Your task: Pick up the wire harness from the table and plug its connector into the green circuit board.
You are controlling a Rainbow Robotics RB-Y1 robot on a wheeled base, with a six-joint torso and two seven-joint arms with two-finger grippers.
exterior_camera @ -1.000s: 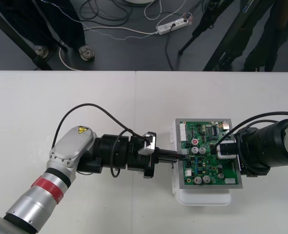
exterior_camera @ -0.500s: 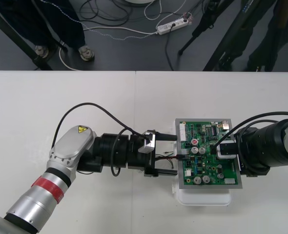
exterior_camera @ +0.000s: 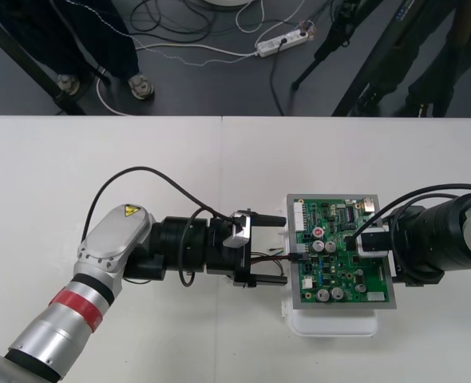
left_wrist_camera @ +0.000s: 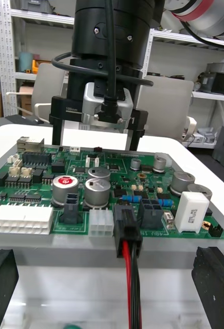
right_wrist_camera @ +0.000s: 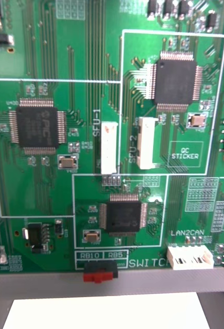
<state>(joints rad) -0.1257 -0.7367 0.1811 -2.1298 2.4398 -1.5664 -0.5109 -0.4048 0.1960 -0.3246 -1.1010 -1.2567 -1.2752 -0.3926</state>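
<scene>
**A:** Where is the left tool (exterior_camera: 274,250) standing?

**B:** It is reaching in from the left side and is stopping just beside the left edge of the green circuit board (exterior_camera: 341,275). Its fingers (left_wrist_camera: 215,280) are standing wide apart and are gripping nothing.

**A:** And where is the wire harness (exterior_camera: 266,257) lying?

**B:** It is lying between those open fingers without touching them. Its black plug (left_wrist_camera: 127,229) is sitting in the row of connectors on the board's edge, between a white connector (left_wrist_camera: 100,224) and a black one (left_wrist_camera: 152,213). It is looking seated there. The red and black wires (left_wrist_camera: 131,293) are running from the plug back toward the left tool.

**A:** What is the board resting on?

**B:** It is resting on its white base (exterior_camera: 331,325), and the base is standing on the light tabletop (exterior_camera: 140,159).

**A:** And the right tool (exterior_camera: 373,242)?

**B:** It is coming in from the right and is pointing down just beyond the board's right edge, with only its camera over the board. It is open and is grasping nothing.
</scene>
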